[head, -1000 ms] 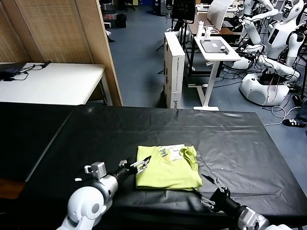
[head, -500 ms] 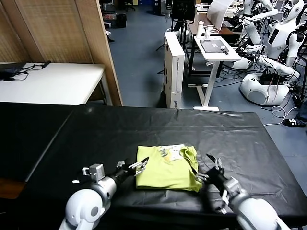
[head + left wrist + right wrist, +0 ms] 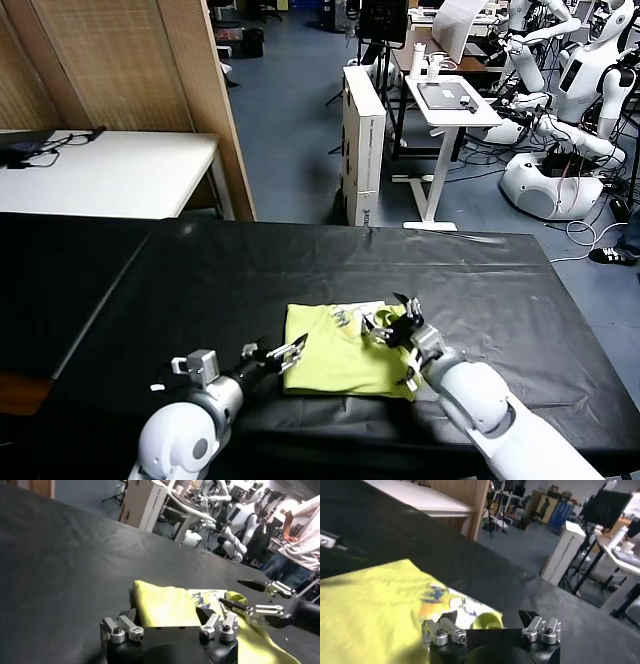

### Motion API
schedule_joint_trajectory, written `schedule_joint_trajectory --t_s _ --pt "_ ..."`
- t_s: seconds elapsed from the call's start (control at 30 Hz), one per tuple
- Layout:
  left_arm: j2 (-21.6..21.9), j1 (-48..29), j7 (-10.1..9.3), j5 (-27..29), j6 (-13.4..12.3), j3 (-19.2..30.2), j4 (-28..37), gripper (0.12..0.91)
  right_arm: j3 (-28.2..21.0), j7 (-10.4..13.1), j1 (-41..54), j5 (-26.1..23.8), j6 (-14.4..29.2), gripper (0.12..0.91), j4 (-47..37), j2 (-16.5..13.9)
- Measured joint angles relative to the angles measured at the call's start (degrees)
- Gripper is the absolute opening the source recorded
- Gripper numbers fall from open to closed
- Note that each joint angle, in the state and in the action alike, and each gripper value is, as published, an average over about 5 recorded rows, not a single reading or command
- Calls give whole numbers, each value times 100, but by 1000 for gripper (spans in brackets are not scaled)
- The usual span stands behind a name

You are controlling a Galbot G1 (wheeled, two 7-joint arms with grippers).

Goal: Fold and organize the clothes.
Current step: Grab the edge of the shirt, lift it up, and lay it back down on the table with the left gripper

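The clothes are one lime yellow-green T-shirt [image 3: 340,355], folded into a rough square near the front of the black table [image 3: 200,280]. A white-grey print [image 3: 358,314] faces up at its far edge. My left gripper [image 3: 289,351] is open and low at the shirt's left edge, fingers pointing at the cloth [image 3: 165,602]. My right gripper [image 3: 393,322] is open above the shirt's far right corner, over a bunched lump of fabric [image 3: 487,620] beside the print [image 3: 442,597]. Neither holds anything. In the left wrist view the right gripper [image 3: 252,596] hangs over the shirt.
Black sheeting covers the whole table, with wrinkles to the right [image 3: 500,300]. Beyond the far edge stand a white table [image 3: 110,170], a wooden partition [image 3: 215,100], a tall white box [image 3: 363,140], a white desk [image 3: 450,100] and other robots [image 3: 560,150].
My right arm has come up from the table's front edge and reached forward over the shirt's far right corner. The left gripper has stayed at the shirt's left edge.
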Motion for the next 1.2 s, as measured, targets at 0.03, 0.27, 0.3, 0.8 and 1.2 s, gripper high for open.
schedule_joint_trajectory --t_s 0.03,0.27,0.3,0.8,1.2 --pt "-1 1 0 1 0 -1 -3 907 14 12 -6 -9 -21 907 -10 11" --pt "-3 1 -3 4 -3 -1 -7 907 290 36 -224 12 -23 907 135 -116" --pt "-4 0 -3 4 -3 0 -7 907 344 36 -271 18 -7 907 171 -146" --pt "14 -3 213 175 -253 -68 122 907 1676 436 -1343 573 1096 907 759 -286" --pt "-126 31 570 684 -961 -17 558 907 3382 128 -2995 1382 1979 907 1435 -106"
